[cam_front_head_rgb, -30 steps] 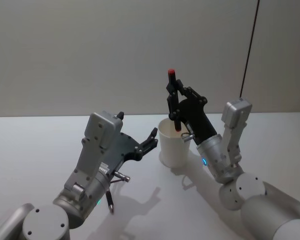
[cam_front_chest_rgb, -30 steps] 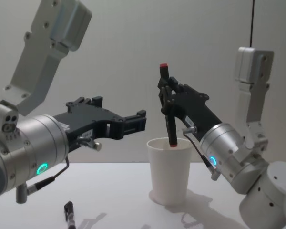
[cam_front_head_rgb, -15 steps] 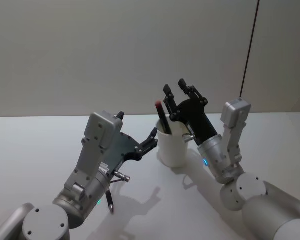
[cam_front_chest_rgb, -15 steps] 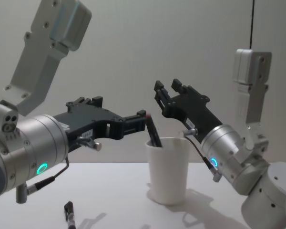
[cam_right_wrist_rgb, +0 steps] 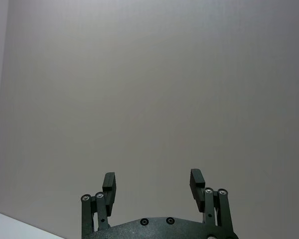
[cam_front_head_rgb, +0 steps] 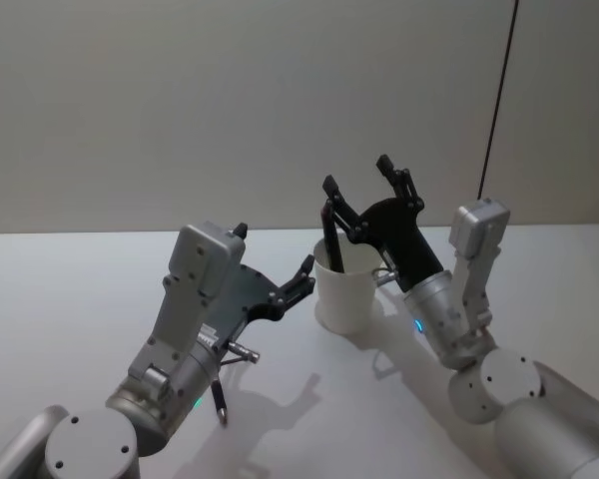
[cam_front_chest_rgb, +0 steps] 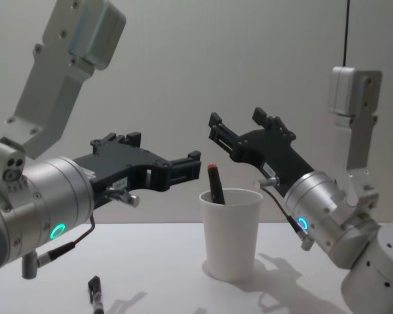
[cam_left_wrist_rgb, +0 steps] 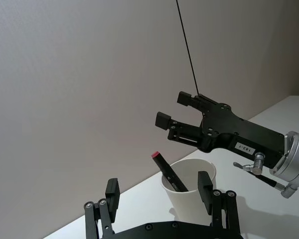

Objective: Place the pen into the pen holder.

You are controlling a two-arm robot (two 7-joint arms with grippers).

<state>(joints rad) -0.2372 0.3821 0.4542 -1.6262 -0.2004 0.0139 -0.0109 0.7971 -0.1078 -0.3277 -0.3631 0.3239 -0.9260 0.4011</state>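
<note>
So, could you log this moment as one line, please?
pen: tilted in pen holder, red end up | right gripper: jaws open, above holder | left gripper: jaws open, beside holder

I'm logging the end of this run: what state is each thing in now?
pen: leaning in the pen holder, red end up, held by neither gripper.
pen holder: upright on the table.
right gripper: open, empty, above the holder.
left gripper: open, empty, beside the holder.
second pen: lying on the table, untouched.
</note>
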